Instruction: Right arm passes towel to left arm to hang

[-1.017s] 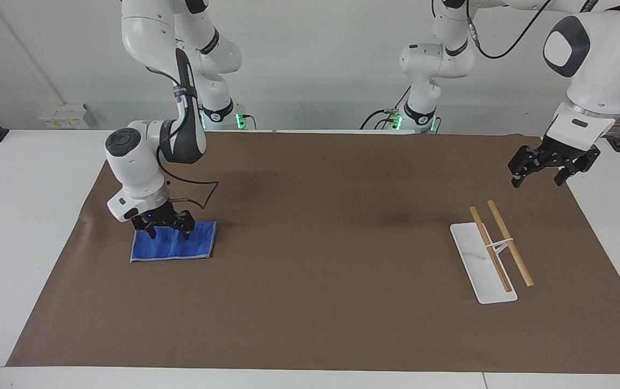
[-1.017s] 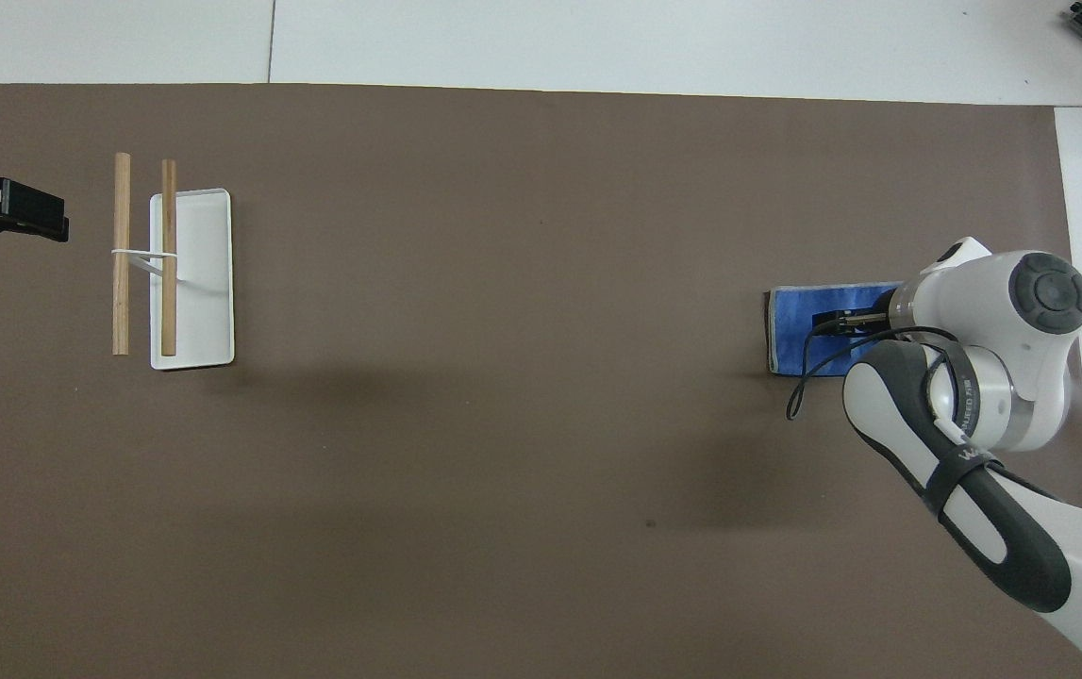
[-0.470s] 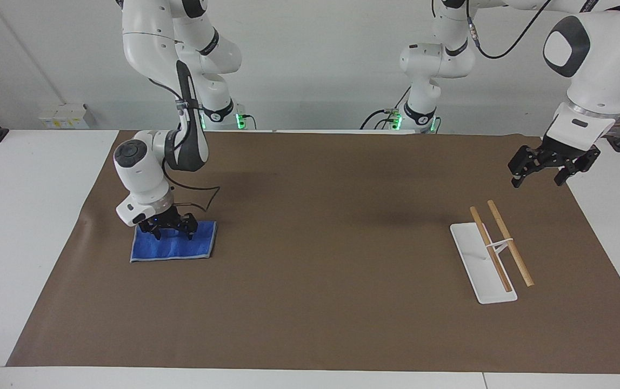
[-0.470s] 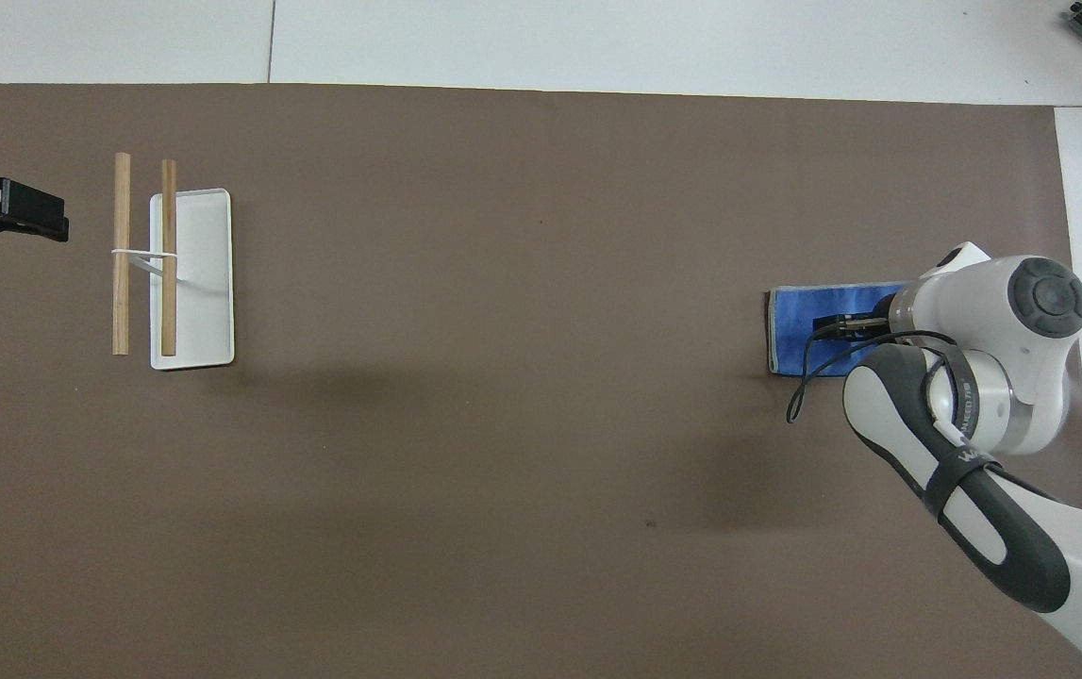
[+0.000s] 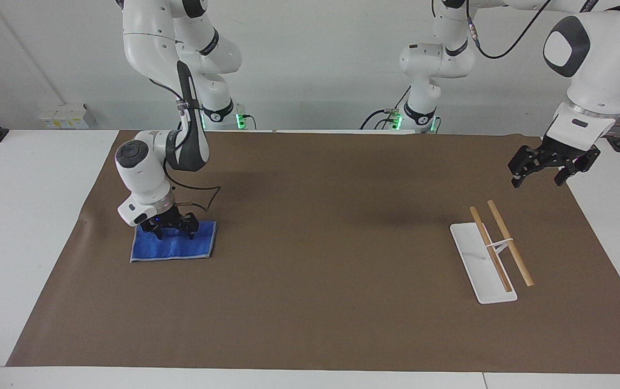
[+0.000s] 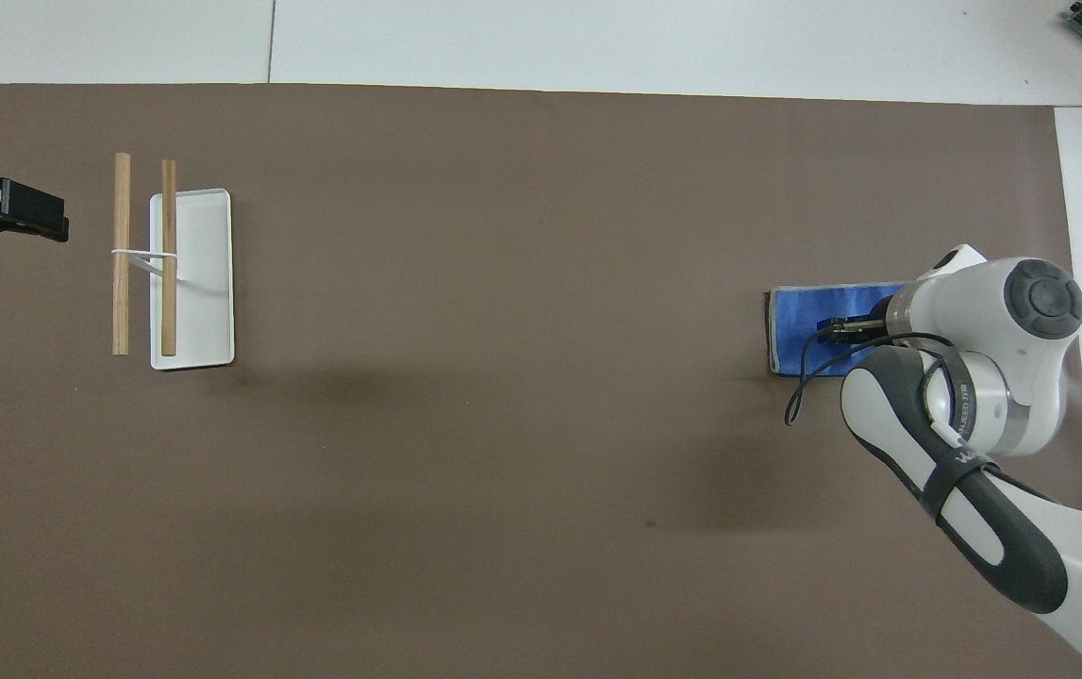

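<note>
The bright-blue towel point(image 5: 172, 248) lies flat on the brown mat at the right arm's end of the table; it also shows in the overhead view point(image 6: 797, 325). My right gripper point(image 5: 174, 233), with its blue light on, is down at the towel's edge nearer to the robots, fingers open and spread on the cloth. In the overhead view the right arm covers much of the towel and only part of the gripper point(image 6: 844, 327) shows. My left gripper point(image 5: 538, 179) is open and empty and waits in the air at the left arm's end of the table, by the rack; only its tip point(image 6: 5, 209) shows overhead.
A white rack base point(image 5: 477, 270) with two raised wooden bars point(image 5: 510, 249) stands on the mat at the left arm's end; it also shows overhead point(image 6: 206, 283). The brown mat point(image 5: 320, 243) covers most of the white table.
The right arm's wrist has shifted slightly toward the table's middle and stands more upright, with the fingers a little closer together on the towel. The left arm and towel have not moved.
</note>
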You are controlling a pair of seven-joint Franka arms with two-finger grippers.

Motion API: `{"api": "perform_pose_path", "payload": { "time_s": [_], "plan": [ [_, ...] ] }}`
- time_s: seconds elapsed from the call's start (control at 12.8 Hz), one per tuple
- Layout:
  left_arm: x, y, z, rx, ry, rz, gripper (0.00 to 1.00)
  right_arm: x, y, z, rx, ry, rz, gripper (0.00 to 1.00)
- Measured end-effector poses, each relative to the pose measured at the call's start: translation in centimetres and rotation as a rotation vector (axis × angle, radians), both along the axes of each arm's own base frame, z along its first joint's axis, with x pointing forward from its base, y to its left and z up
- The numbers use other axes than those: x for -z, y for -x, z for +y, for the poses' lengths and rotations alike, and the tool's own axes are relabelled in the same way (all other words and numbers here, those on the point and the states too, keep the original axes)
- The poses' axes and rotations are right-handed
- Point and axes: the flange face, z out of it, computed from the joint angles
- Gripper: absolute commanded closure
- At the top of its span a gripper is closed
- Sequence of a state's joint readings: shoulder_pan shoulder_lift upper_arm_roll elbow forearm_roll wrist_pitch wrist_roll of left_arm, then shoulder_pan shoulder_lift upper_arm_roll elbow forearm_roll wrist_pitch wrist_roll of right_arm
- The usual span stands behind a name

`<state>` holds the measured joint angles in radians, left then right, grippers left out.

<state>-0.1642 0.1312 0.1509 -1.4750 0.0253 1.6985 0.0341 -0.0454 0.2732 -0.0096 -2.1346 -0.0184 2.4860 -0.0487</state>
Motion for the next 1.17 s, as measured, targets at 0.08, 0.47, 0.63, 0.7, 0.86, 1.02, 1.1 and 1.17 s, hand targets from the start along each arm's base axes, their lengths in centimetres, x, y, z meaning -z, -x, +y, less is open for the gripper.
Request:
{"api": "perform_pose_path", "payload": {
  "time_s": [0.08,0.47,0.63,0.7,0.86,1.02,1.1,1.17],
  "plan": [
    [0.0,0.0,0.0,0.0,0.0,0.0,0.0,-0.2,0.0,0.1,-0.002,0.0,-0.004,1.0],
    [0.0,0.0,0.0,0.0,0.0,0.0,0.0,-0.9,-0.2,1.1,-0.019,-0.001,-0.017,1.0],
    [0.0,0.0,0.0,0.0,0.0,0.0,0.0,-2.0,-0.4,2.6,-0.04,-0.005,-0.035,1.0],
    [0.0,0.0,0.0,0.0,0.0,0.0,0.0,-3.1,-0.5,3.9,-0.041,-0.021,-0.044,1.0],
    [0.0,0.0,0.0,0.0,0.0,0.0,0.0,-6.1,-0.7,6.7,-0.018,-0.097,-0.044,1.0],
    [0.0,0.0,0.0,0.0,0.0,0.0,0.0,-10.0,-1.1,9.3,0.005,-0.195,-0.045,1.0],
    [0.0,0.0,0.0,0.0,0.0,0.0,0.0,-12.1,-1.3,10.7,0.02,-0.254,-0.049,1.0],
    [0.0,0.0,0.0,0.0,0.0,0.0,0.0,-13.8,-1.4,12.3,0.042,-0.313,-0.049,1.0]
  ]
}}
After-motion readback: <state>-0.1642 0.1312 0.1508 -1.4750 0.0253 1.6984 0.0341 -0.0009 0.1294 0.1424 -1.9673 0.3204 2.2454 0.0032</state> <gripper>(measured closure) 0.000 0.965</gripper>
